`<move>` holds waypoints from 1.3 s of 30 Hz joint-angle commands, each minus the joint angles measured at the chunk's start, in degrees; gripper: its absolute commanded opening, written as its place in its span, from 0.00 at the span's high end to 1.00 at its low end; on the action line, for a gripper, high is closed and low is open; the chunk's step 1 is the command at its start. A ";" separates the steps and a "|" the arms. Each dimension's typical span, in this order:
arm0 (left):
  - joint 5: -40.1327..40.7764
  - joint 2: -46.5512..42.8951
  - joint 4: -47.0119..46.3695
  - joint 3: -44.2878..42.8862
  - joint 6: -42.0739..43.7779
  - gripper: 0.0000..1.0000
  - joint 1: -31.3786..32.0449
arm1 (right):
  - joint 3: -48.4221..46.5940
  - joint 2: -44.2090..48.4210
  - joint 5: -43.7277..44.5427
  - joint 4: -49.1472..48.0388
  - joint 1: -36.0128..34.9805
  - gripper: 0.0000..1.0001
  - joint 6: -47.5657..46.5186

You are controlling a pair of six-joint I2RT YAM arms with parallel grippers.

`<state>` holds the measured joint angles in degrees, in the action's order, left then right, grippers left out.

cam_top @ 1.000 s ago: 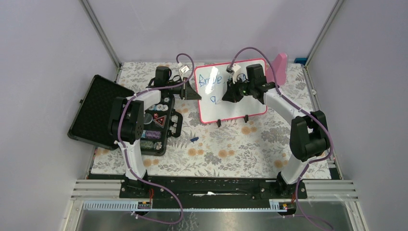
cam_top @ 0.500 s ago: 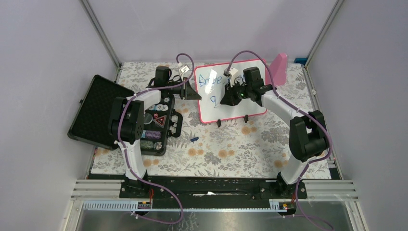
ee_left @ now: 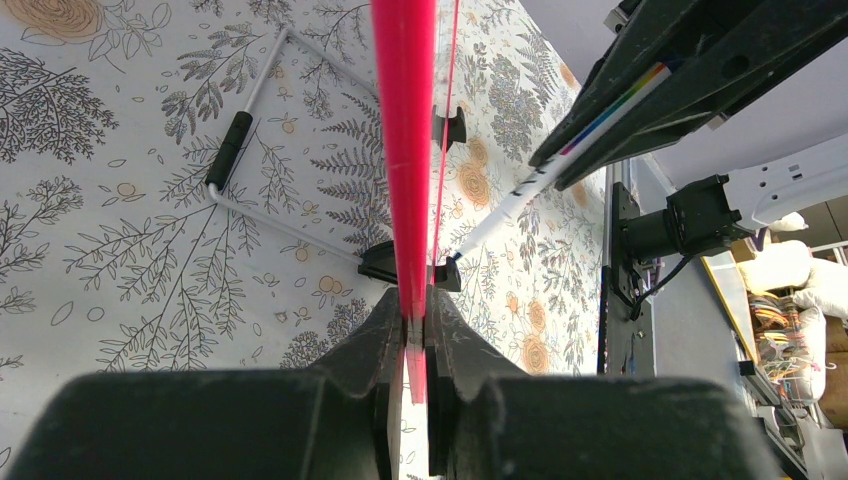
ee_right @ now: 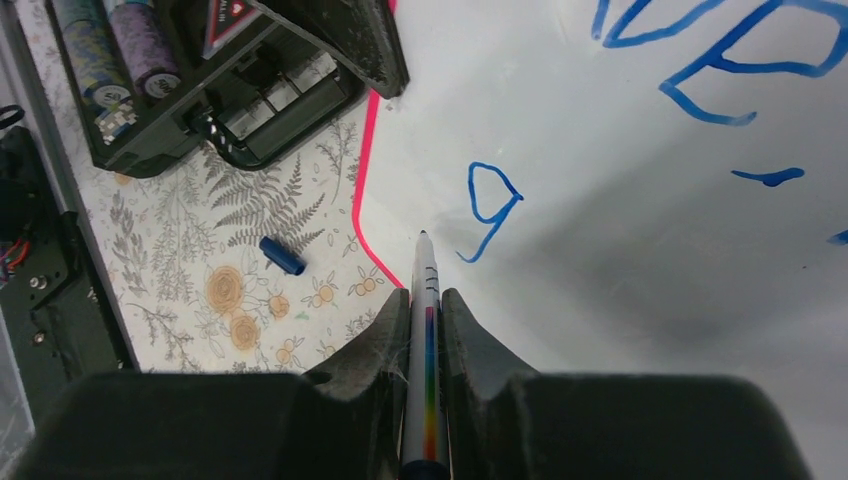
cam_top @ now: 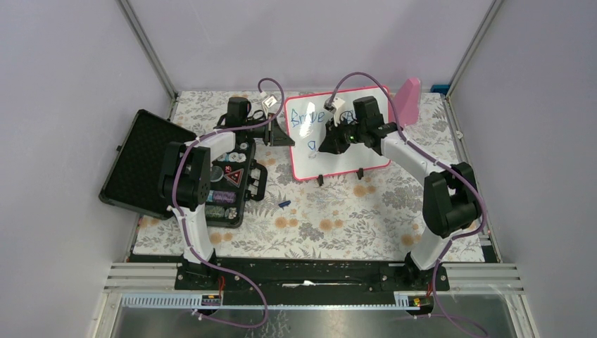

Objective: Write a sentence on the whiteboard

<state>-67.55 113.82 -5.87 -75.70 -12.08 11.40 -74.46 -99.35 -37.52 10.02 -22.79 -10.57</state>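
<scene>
Left gripper [ee_left: 415,318] clamps the whiteboard [ee_left: 403,150]; right gripper [ee_right: 427,300] pinches marker [ee_right: 426,268], tip perhaps touching.

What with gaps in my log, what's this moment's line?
left gripper shut on whiteboard | right gripper shut on marker | sentence unfinished

An open black case [cam_top: 144,163] is laid at the left of the floral table cover [cam_top: 338,215], its tray filled with small items. A blue cap [cam_top: 284,204] is seen lying on the cover near the case. A pink paddle-shaped object [cam_top: 409,100] is stood at the back right.
</scene>
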 commanded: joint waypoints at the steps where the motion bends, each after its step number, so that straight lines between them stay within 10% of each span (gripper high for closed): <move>1: -2.09 -0.60 -1.34 -1.29 0.83 1.00 -0.24 | -2.28 4.72 -4.32 -0.70 0.69 1.00 2.43; 39: -2.07 -0.43 -0.97 -1.86 0.91 1.00 -0.24 | -2.67 2.81 -0.68 -1.04 5.26 1.00 0.29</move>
<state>-67.57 113.82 -5.82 -75.72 -12.05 11.40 -74.41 -95.90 -39.48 10.48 -16.67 -10.07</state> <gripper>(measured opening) 0.090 0.180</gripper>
